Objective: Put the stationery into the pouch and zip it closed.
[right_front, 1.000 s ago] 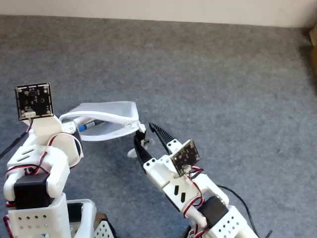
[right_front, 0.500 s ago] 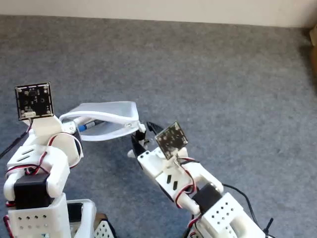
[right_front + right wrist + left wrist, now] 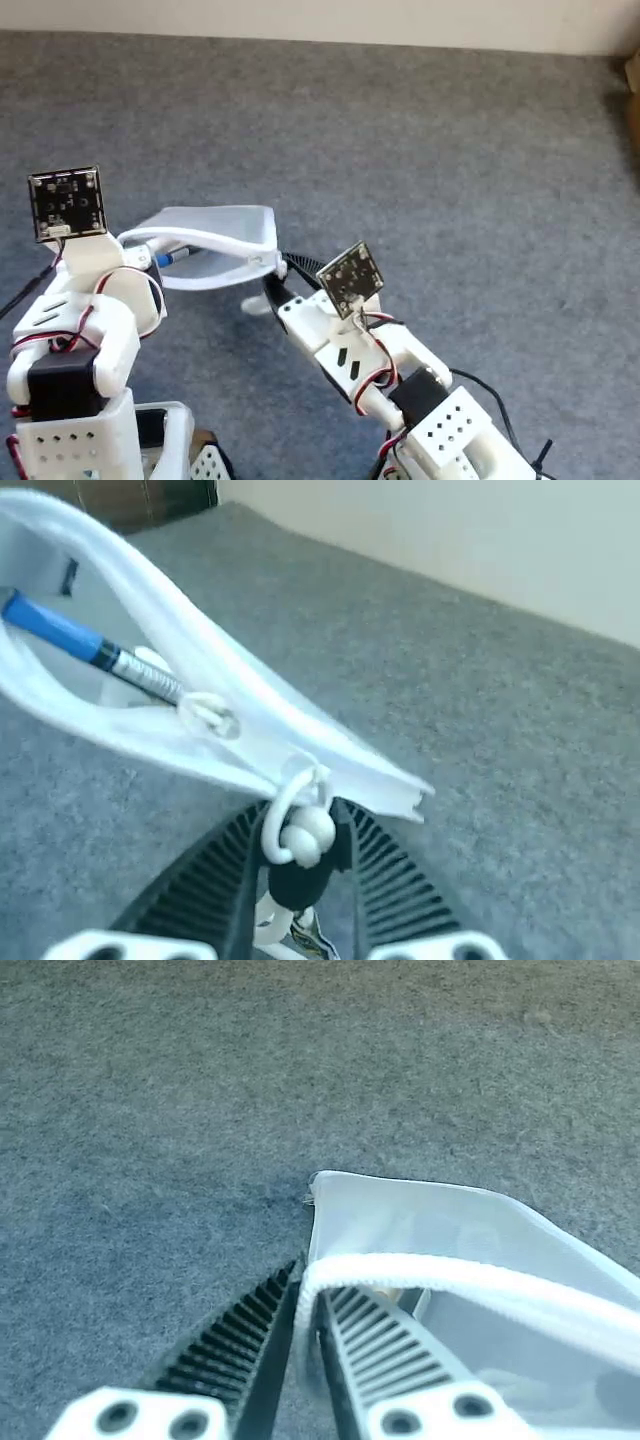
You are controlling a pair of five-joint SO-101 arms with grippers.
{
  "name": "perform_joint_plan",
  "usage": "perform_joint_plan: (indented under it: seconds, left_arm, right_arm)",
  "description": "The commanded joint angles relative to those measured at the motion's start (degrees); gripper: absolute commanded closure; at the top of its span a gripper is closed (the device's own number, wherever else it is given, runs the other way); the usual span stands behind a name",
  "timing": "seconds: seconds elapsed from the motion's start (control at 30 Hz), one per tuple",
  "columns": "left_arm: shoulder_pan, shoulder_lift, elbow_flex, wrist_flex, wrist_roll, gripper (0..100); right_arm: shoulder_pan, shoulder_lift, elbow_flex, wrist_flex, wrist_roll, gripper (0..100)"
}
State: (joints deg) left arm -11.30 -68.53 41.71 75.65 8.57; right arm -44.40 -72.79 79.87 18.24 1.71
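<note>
A: How is the pouch [image 3: 215,232]?
B: White, half-clear, mouth open, above the grey carpet [image 3: 450,150] — a blue pen [image 3: 58,628] inside.
A: Who holds it?
B: The left gripper [image 3: 305,1310] pinches its rim — the right gripper [image 3: 300,855] pinches the zipper pull [image 3: 298,825].

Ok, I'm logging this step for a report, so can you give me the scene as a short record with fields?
pouch: white pouch, mouth open
contents: blue pen lying inside the pouch
left gripper: shut on the pouch's rim
right gripper: shut on the zipper pull at the pouch's end
zip: not yet closed
surface: grey carpet
</note>
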Motion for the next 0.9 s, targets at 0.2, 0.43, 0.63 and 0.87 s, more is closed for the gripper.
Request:
perform_joint_plan:
  seconds: [0.2, 0.43, 0.63, 0.87]
  left_arm:
    - [-0.3, 0.7, -0.6, -4.0, -3.3, 98]
    - [0.0, 0.7, -3.5, -5.1, -4.6, 79]
    - [4.2, 0.7, -9.4, -5.0, -7.2, 72]
    - [17.5, 1.3, -9.7, -7.3, -12.1, 72]
  right_arm:
    - [0.0, -9.9, -10.9, 22.9, 1.7, 99.5]
    - [-0.1, -18.3, -9.8, 30.2, 9.8, 99.5]
    - [-5.2, -21.1, -9.8, 34.9, 14.4, 99.5]
    - [-9.3, -26.2, -9.8, 39.9, 15.6, 99.5]
